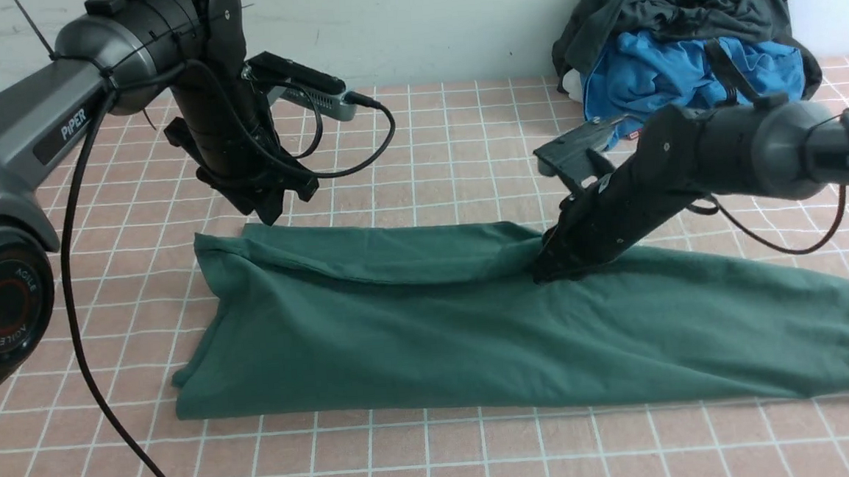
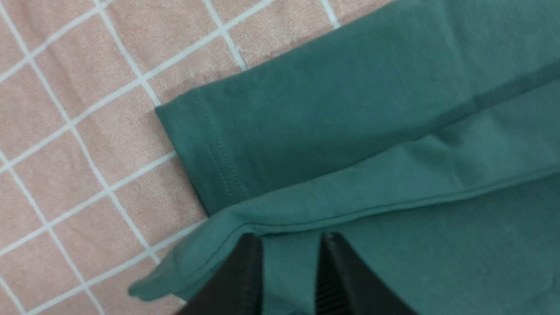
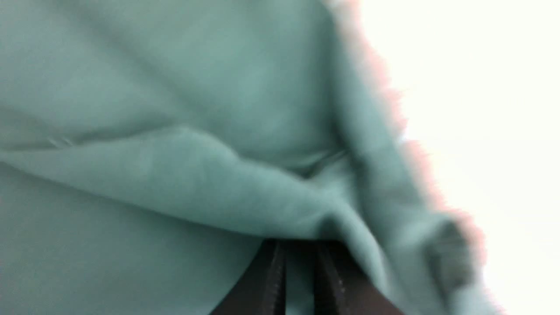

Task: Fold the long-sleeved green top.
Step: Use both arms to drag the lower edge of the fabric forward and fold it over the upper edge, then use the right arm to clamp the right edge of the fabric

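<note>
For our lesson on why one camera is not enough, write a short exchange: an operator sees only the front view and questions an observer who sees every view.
Operator: From the front I can't see between the left gripper's fingertips. Are they together?
Observer: No, the left wrist view shows the left gripper with a gap between its fingertips.
Operator: Is there any stitching on the green top's far layer near that gripper?
Observer: Yes, a double line of stitches runs beside the edge of the green top.
Operator: And the right gripper's fingertips?
Observer: The right wrist view shows a gap at the right gripper too.
</note>
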`<move>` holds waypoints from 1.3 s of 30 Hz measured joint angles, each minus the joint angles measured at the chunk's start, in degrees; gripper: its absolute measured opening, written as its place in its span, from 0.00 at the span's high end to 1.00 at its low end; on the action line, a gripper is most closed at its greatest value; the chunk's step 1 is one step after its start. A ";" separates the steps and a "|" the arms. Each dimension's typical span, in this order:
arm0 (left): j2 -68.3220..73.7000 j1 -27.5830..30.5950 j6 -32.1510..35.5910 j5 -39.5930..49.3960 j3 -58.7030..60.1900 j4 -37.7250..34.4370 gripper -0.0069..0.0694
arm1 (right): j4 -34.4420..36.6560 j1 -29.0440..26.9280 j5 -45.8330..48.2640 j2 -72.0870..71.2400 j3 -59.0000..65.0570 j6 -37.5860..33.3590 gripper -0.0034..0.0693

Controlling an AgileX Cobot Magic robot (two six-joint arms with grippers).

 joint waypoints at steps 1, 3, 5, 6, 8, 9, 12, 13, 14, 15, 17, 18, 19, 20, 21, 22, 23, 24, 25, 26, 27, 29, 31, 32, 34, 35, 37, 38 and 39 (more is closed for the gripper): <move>0.00 0.00 0.07 0.00 0.00 0.00 0.75 | -0.29 -0.29 -0.42 0.04 0.00 1.00 0.83; 0.00 -0.07 0.61 0.00 0.00 -0.05 0.86 | -2.33 -2.33 -4.65 0.49 0.00 6.76 0.84; 0.00 -0.14 0.87 0.00 0.00 -0.49 0.90 | -3.92 -4.37 -5.35 0.60 -0.81 10.08 0.84; 0.00 -0.14 1.10 0.00 0.00 -0.49 0.91 | -4.48 -5.59 -4.01 0.60 -1.81 10.98 0.84; 0.00 -0.14 1.24 0.00 0.00 -1.54 0.92 | -4.96 -7.09 -0.68 0.29 -3.77 11.13 0.84; -0.22 -0.19 1.24 0.00 0.20 -2.18 0.92 | -5.10 -7.56 1.94 -0.26 -4.55 10.92 0.84; -1.86 -0.82 1.65 -0.12 2.76 -2.92 0.92 | -5.54 -8.40 8.70 -3.65 -5.77 9.47 0.84; -3.69 -1.46 1.71 -0.12 5.79 -2.92 0.92 | -6.09 -8.63 12.28 -5.99 -5.80 8.79 0.84; -5.24 -1.96 1.71 -0.12 8.47 -2.62 0.92 | -6.61 -8.84 14.13 -7.71 -5.80 8.49 0.84; -5.58 -2.03 1.71 -0.12 9.03 -2.55 0.92 | -6.75 -8.92 14.95 -8.58 -5.80 8.45 0.84; -9.66 -3.00 1.71 -0.12 16.98 -2.12 0.92 | -8.50 -9.64 18.30 -15.12 -4.08 8.17 0.84; -10.68 -3.08 1.71 -0.12 19.43 -2.18 0.92 | -8.86 -9.88 18.54 -16.54 -3.30 8.17 0.84; -11.81 -3.13 1.71 -0.17 22.87 -2.48 0.92 | -9.53 -10.43 18.61 -19.65 -0.95 8.65 0.84; -12.30 -3.13 1.71 -0.58 25.34 -2.55 0.92 | -9.86 -10.95 18.61 -21.30 0.69 9.31 0.84; -12.36 -3.13 1.71 -1.21 27.04 -2.55 0.92 | -10.22 -11.39 18.45 -23.21 2.53 9.80 0.84; -12.36 -3.13 1.71 -1.79 28.17 -2.55 0.92 | -10.50 -11.81 18.33 -23.91 4.53 10.60 0.84; -11.89 -3.13 1.71 -2.97 30.34 -2.49 0.92 | -10.86 -12.59 17.89 -25.84 7.16 11.73 0.84; -11.41 -3.13 1.71 -3.54 31.51 -2.36 0.92 | -11.36 -13.69 17.50 -27.43 10.34 12.62 0.84; -11.29 -3.13 1.71 -3.54 31.51 -2.23 0.92 | -11.36 -13.89 17.34 -27.66 10.86 12.80 0.84; -10.30 -2.93 1.71 -4.38 32.78 -1.42 0.92 | -12.26 -15.90 17.00 -29.06 14.68 14.05 0.84; -9.78 -2.86 1.71 -4.68 33.06 -1.06 0.92 | -12.53 -16.66 16.95 -29.41 16.32 14.39 0.84; -8.68 -2.40 1.71 -4.86 33.12 -0.02 0.92 | -13.49 -19.22 17.02 -29.56 19.34 15.40 0.84; -8.45 -1.82 1.60 -4.86 33.12 0.06 0.92 | -15.00 -22.39 17.09 -29.21 21.62 16.97 0.83; -8.45 -1.62 1.55 -4.86 33.12 0.00 0.92 | -15.99 -24.07 17.09 -28.87 22.27 17.92 0.83; -8.45 -1.23 1.48 -4.91 33.12 -0.49 0.92 | -17.45 -26.46 17.09 -28.00 22.66 19.22 0.80; -8.45 -0.89 1.37 -4.91 33.12 -0.49 0.92 | -18.31 -28.81 16.77 -27.10 22.80 20.29 0.76; -8.45 -0.57 1.23 -5.02 33.12 -0.49 0.92 | -18.91 -32.05 16.37 -25.59 22.80 21.17 0.65; -8.45 -0.57 1.23 -5.05 33.12 -0.49 0.92 | -18.91 -32.30 16.30 -25.26 22.80 21.23 0.64; -8.45 -0.49 1.23 -5.18 33.12 -0.49 0.92 | -18.63 -34.09 15.77 -23.86 22.80 21.39 0.53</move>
